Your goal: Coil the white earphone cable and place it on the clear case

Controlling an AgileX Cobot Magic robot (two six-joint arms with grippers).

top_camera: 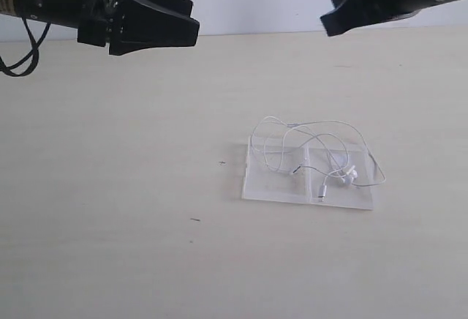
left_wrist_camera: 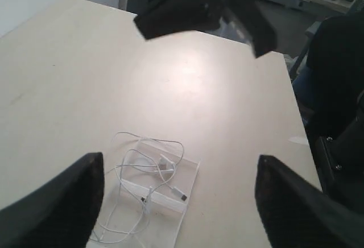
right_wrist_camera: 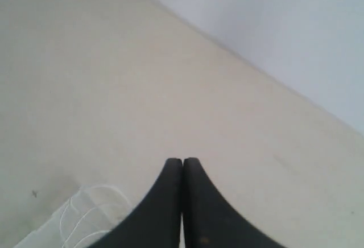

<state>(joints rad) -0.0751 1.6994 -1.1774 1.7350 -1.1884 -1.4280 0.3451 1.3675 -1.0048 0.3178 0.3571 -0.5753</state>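
The white earphone cable (top_camera: 346,175) lies in loose loops on the clear case (top_camera: 270,187), right of the table's middle, with a few loops hanging past the case's edges. Its earbuds and plug rest on the right panel. My left gripper (top_camera: 194,23) hangs open, high at the upper left and far from the case. From the left wrist view the cable (left_wrist_camera: 165,165) and case (left_wrist_camera: 187,197) show between the spread fingers of my left gripper (left_wrist_camera: 179,165). My right gripper (top_camera: 325,25) hovers high at the upper right, shut and empty (right_wrist_camera: 182,161). A bit of cable (right_wrist_camera: 85,202) shows beside it.
The pale table (top_camera: 110,151) meets a white wall at the back. A black robot cable (top_camera: 22,55) loops at the far left. In the left wrist view the table's edge (left_wrist_camera: 296,106) borders dark equipment (left_wrist_camera: 335,89).
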